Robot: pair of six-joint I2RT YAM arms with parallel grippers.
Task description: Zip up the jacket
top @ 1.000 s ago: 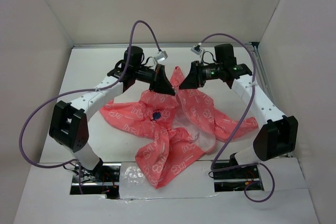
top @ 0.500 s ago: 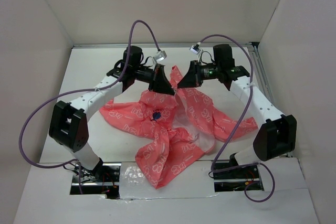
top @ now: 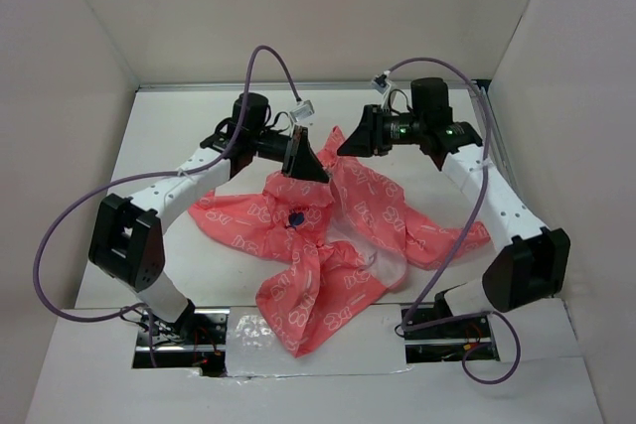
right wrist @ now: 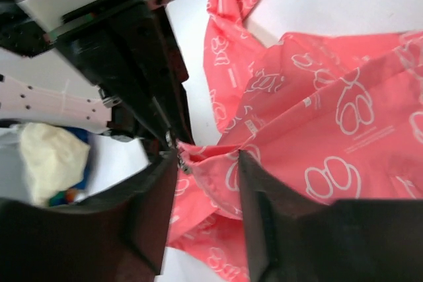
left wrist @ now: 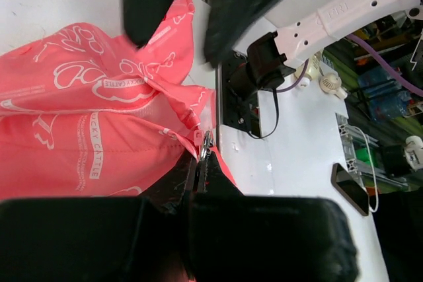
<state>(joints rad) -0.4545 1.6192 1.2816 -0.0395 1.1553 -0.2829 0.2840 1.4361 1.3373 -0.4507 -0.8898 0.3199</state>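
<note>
holding the jacket (top: 320, 245) by its far top edge: left jaws are pinched shut on the fabric right at the zip line. in the left wrist view the metal zipper pull (left wrist: 205, 143) sits just past the tips, with coral fabric bunched up beside it. right jaws stand parted with nothing clamped. in the right wrist view a folded bit of the jacket's edge (right wrist: 201, 153) lies in the gap at the tips, and i cannot tell if it bears on either finger. from the top camera the two sets of jaws face each other over the far middle of the desk (top: 159, 146), close but apart, with the raised peak of the jacket between them, hanging from the left jaws. the rest of the jacket is crumpled flat on the desk: one sleeve (top: 214, 211) runs out toward the left arm (top: 189, 181), the other (top: 447, 235) toward the right arm (top: 492, 196), and the hem points at the near edge between the bases. the dark blue chest mark (top: 295, 217) is just below the left jaws. pale lining (top: 373, 253) shows mid-body, so the front is open there.
</note>
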